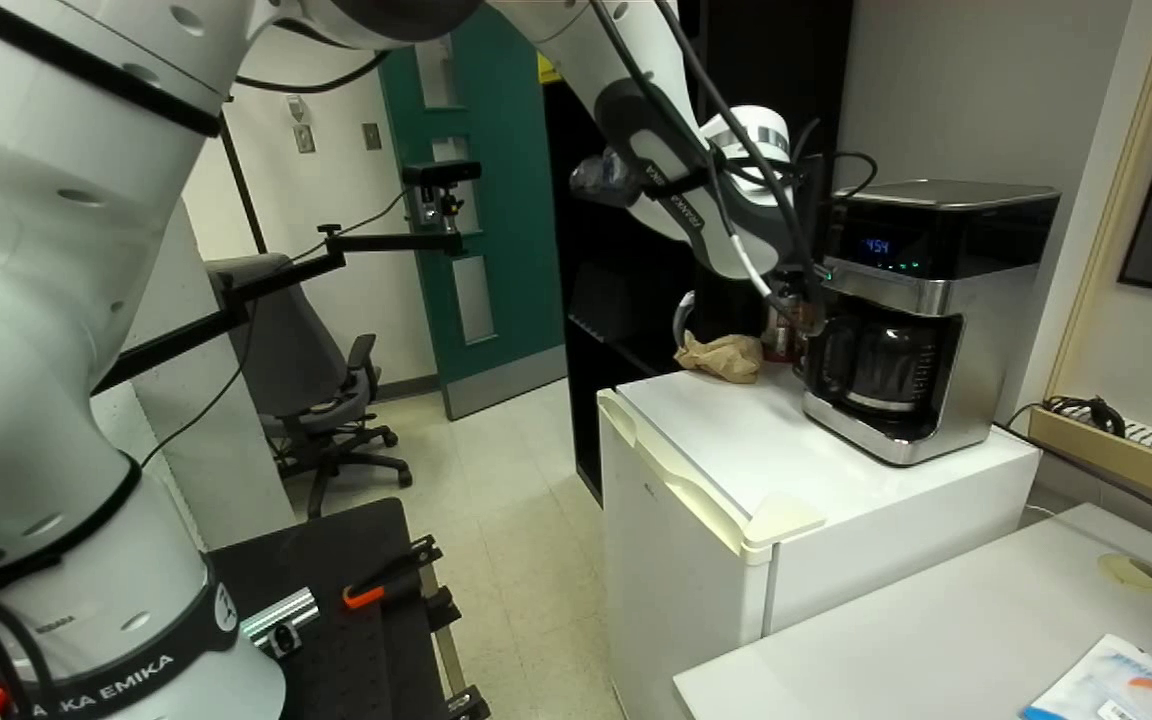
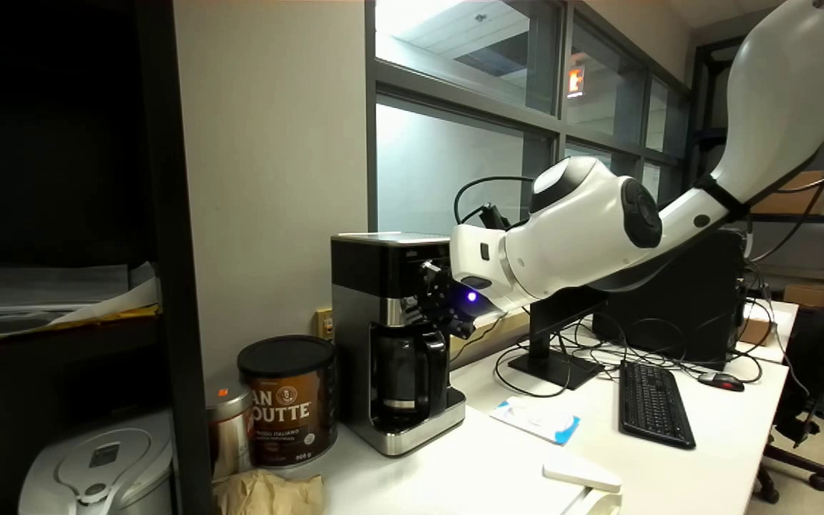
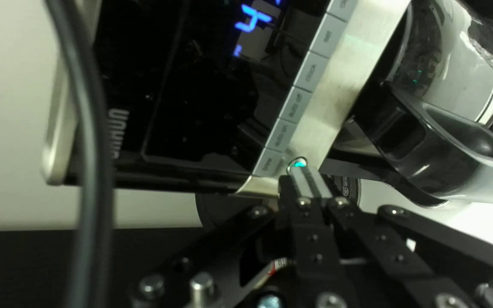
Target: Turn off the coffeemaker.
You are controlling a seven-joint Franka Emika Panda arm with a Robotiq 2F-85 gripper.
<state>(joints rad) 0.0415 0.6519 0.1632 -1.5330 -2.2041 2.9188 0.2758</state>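
Note:
The coffeemaker, a boxy black and silver machine, stands upright on the white mini-fridge in both exterior views (image 1: 1006, 340) (image 2: 353, 350). Its front shows a blue clock and green lights. The dark glass carafe (image 1: 896, 365) sits inside. In the wrist view the black panel (image 3: 203, 102), a row of grey labelled keys (image 3: 294, 105) and a round button (image 3: 299, 163) glowing teal show. My gripper (image 3: 307, 175) is shut, fingers together and empty. Its tips lie at the round button and cover its lower part; I cannot tell whether they press it. In an exterior view the gripper (image 2: 430, 297) is at the machine's front.
The mini-fridge (image 1: 876, 540) adjoins a white desk (image 1: 896, 650). A brown paper bag (image 1: 721, 357), a coffee can (image 2: 289, 408) and a metal canister (image 2: 232, 429) stand beside the coffeemaker. A black shelf (image 2: 169, 250) rises close by. A cable (image 3: 90, 149) crosses the wrist view.

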